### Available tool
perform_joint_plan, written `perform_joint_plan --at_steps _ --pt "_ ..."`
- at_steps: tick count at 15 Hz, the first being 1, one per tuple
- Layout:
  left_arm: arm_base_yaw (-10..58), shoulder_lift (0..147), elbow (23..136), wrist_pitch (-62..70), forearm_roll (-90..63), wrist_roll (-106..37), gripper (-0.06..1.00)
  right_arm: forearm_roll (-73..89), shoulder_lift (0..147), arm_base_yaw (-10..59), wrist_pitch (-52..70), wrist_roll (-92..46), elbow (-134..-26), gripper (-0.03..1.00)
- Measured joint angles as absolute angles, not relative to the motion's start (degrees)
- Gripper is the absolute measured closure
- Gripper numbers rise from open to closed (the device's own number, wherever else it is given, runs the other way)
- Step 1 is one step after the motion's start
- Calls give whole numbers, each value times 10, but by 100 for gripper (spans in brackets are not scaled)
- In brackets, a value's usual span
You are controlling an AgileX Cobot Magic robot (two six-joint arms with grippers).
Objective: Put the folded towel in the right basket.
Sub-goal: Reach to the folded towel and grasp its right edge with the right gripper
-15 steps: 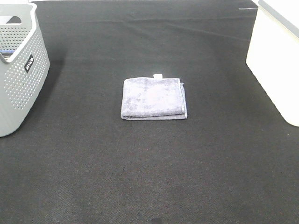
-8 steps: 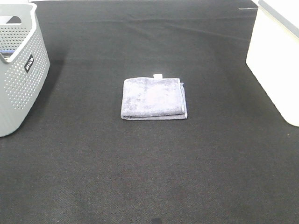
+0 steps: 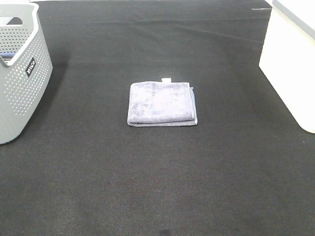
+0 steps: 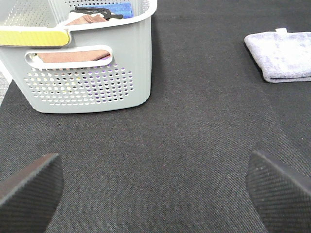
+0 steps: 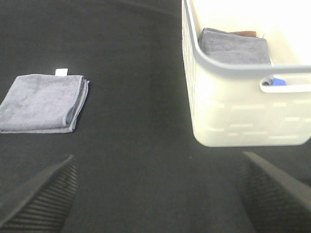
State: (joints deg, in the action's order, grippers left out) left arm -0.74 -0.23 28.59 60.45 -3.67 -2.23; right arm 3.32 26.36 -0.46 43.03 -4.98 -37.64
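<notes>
The folded grey-purple towel (image 3: 162, 103) lies flat in the middle of the black table, with a small white tag at its far edge. It also shows in the left wrist view (image 4: 284, 55) and the right wrist view (image 5: 43, 102). The right basket (image 3: 291, 64) is white and stands at the table's right edge; in the right wrist view (image 5: 228, 109) it holds a folded grey towel (image 5: 234, 46). My left gripper (image 4: 155, 187) and right gripper (image 5: 158, 194) are both open and empty, well short of the towel. Neither arm shows in the exterior high view.
A grey perforated basket (image 3: 19, 78) stands at the left edge; in the left wrist view (image 4: 87, 73) it holds folded cloths. The black mat (image 3: 157, 177) covers the table.
</notes>
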Motion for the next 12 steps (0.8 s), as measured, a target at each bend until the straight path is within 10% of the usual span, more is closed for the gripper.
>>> perform_joint_plan --at_steps 12 --pt "-7 -2 286 604 -37 -22 -2 242 826 -5 528 -215 -771 13"
